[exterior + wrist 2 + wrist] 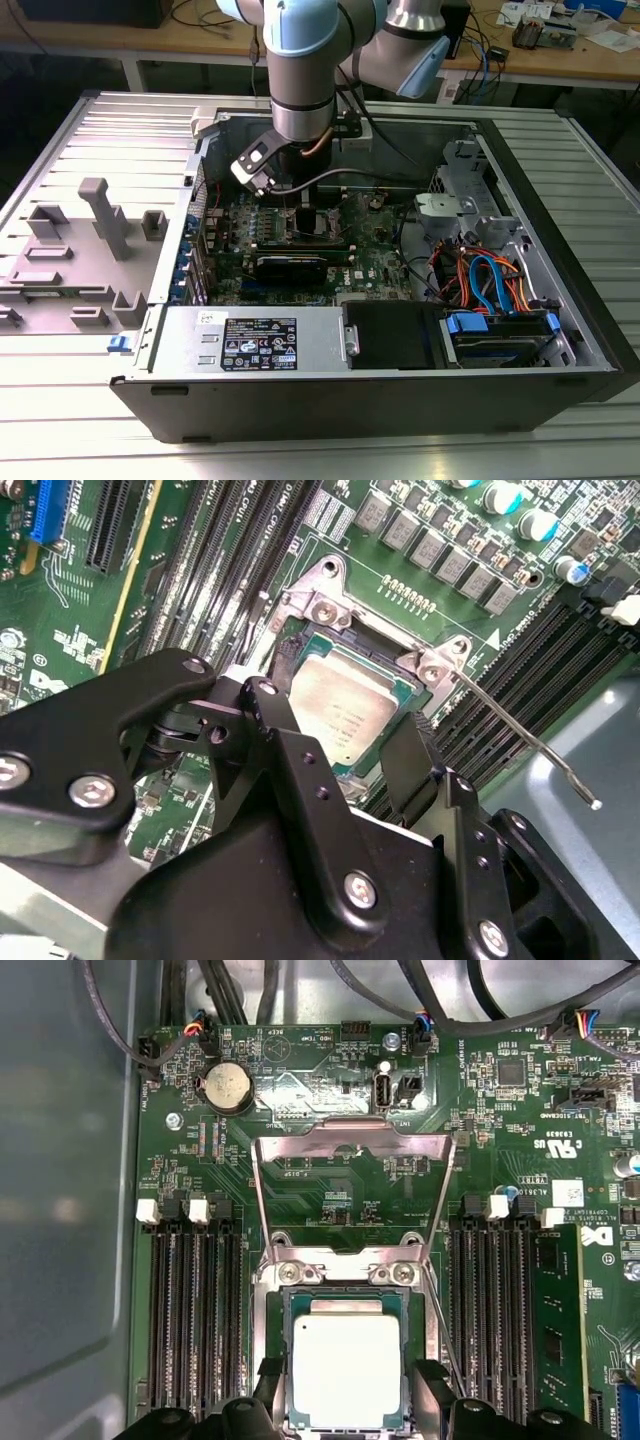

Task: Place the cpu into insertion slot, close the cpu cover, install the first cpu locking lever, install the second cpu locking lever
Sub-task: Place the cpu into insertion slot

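Exterior view: the arm (300,60) reaches down into an open case (400,385) lying on the counter (70,440), its claw (300,205) low over the board (375,255). In both wrist views the cpu (347,1368) (345,715) lies flat inside the slot (345,1300), silver top up. The claw (350,1385) (345,755) is released, with its black fingers (268,1395) spread apart on opposite sides of the cpu and just beside its edges. In the first wrist view the cover (300,1140) stands swung up from the hinge at the slot's far edge, its window showing the board behind. A thin lever (520,735) (440,1325) juts free from one corner of the slot, angling across the memory slots (190,1320) beside it.
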Available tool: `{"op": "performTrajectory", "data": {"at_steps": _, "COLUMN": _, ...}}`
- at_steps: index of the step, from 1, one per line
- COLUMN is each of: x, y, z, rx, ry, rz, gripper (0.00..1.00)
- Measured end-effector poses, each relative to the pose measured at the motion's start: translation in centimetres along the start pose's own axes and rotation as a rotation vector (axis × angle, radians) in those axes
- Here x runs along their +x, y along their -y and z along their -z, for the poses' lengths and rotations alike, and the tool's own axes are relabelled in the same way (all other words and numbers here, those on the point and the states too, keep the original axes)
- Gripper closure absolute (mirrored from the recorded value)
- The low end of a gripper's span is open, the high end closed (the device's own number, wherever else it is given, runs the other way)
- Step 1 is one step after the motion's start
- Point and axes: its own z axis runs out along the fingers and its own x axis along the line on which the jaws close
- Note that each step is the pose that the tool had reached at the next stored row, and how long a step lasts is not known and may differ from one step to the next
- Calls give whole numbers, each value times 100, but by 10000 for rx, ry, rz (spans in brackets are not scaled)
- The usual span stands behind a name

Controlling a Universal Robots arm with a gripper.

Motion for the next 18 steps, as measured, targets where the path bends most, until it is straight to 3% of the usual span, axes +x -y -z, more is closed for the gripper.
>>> {"op": "performTrajectory", "data": {"at_steps": 10, "x": 0, "y": -21, "z": 8, "rx": 10, "ry": 2, "rz": 1, "gripper": 38}}
{"op": "performTrajectory", "data": {"at_steps": 14, "x": -1, "y": -38, "z": 37, "rx": 100, "ry": 1, "rz": 2, "gripper": 38}}
{"op": "performTrajectory", "data": {"at_steps": 18, "x": -1, "y": -113, "z": 33, "rx": 218, "ry": 15, "rz": 4, "gripper": 38}}
